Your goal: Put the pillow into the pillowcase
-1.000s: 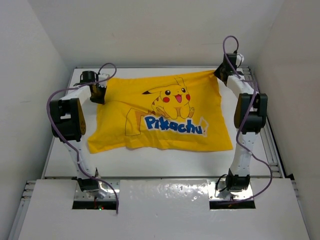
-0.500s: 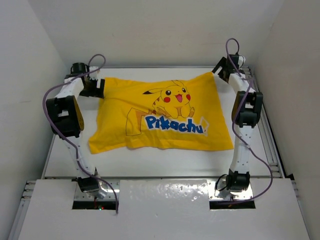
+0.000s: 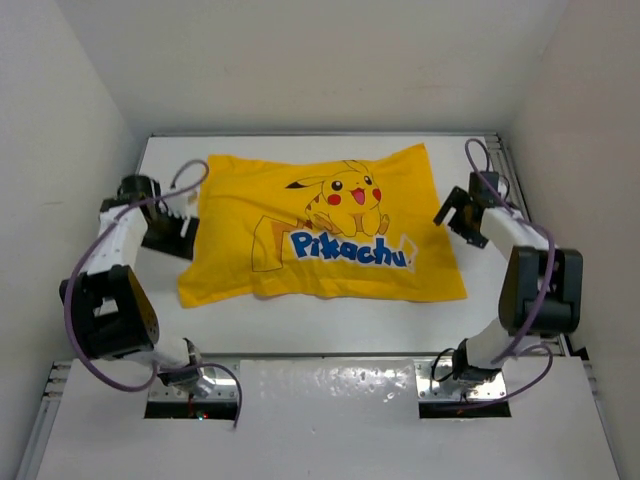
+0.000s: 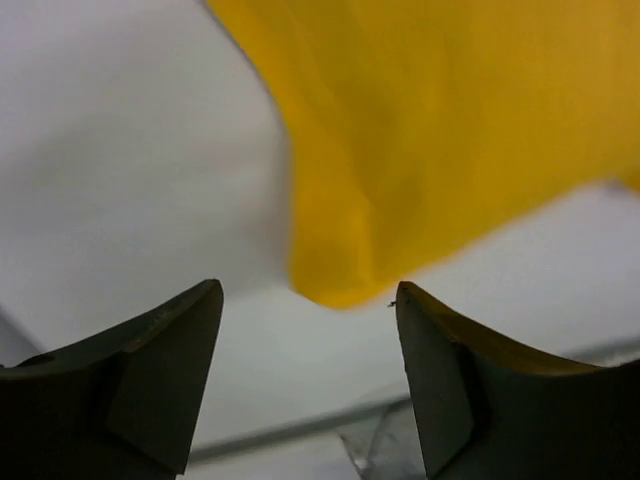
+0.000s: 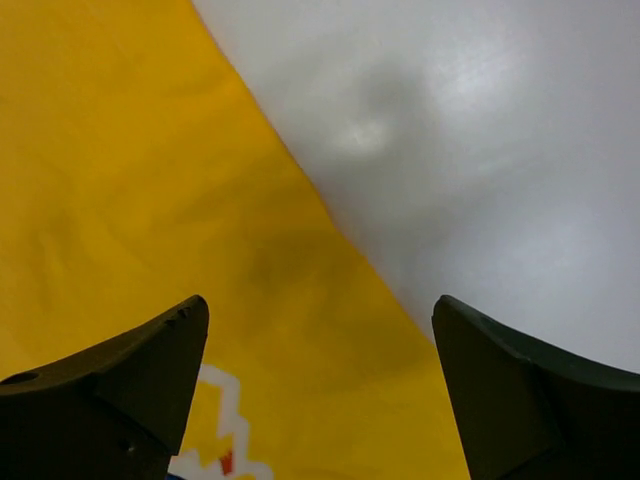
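Observation:
The yellow pillowcase [image 3: 320, 230] with the Pikachu print lies spread and slightly puffed on the white table [image 3: 300, 325]. The pillow is hidden; no cream fabric shows. My left gripper [image 3: 180, 235] stands open just off the pillowcase's left edge. In the left wrist view its fingers [image 4: 160, 370] are apart, and a rounded corner of the pillowcase [image 4: 450, 120] lies beyond them, not touched. My right gripper [image 3: 452, 214] is open beside the right edge. In the right wrist view this gripper [image 5: 320, 300] hovers over the pillowcase [image 5: 150, 180] edge, holding nothing.
White walls close in the table on the left, back and right. A metal rail [image 3: 548, 290] runs along the right side, and a white cover plate [image 3: 330, 410] spans the near edge between the arm bases. Bare table [image 5: 480, 130] lies right of the cloth.
Both grippers were shut on the pillowcase's far corners; they have opened, let go and drawn back toward the near side. The pillowcase has settled onto the table.

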`<move>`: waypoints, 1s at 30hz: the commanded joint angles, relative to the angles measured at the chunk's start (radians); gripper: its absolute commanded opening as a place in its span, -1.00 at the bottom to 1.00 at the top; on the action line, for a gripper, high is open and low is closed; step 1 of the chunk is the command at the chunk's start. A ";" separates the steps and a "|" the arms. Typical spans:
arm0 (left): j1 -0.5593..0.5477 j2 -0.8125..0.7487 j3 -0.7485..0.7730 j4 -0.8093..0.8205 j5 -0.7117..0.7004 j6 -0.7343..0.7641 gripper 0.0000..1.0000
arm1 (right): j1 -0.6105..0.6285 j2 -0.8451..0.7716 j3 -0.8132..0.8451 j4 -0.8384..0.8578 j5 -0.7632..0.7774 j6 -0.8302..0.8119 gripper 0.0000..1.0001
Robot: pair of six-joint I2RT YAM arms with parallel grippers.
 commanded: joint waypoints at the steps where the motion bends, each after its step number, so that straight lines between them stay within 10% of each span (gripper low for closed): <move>1: -0.002 -0.092 -0.196 -0.070 0.028 0.116 0.38 | -0.012 -0.169 -0.201 0.028 -0.033 0.032 0.80; 5: -0.023 -0.141 -0.313 0.049 0.029 0.092 0.90 | -0.021 -0.260 -0.347 -0.001 -0.036 0.049 0.90; 13: -0.069 -0.069 -0.424 0.281 0.003 0.025 0.90 | -0.080 -0.308 -0.577 0.101 -0.078 0.161 0.82; 16: -0.071 -0.039 -0.424 0.352 0.029 -0.002 0.37 | -0.100 -0.318 -0.613 0.129 -0.084 0.183 0.56; 19: -0.069 -0.025 -0.415 0.370 0.058 -0.006 -0.90 | -0.112 -0.354 -0.631 0.121 -0.082 0.193 -0.26; 22: -0.016 -0.055 -0.390 0.331 0.097 0.029 -1.00 | -0.120 -0.429 -0.631 0.081 -0.075 0.183 -1.00; 30: 0.234 -0.207 -0.275 -0.051 -0.144 0.409 -1.00 | -0.141 -0.656 -0.600 -0.103 -0.036 0.125 -1.00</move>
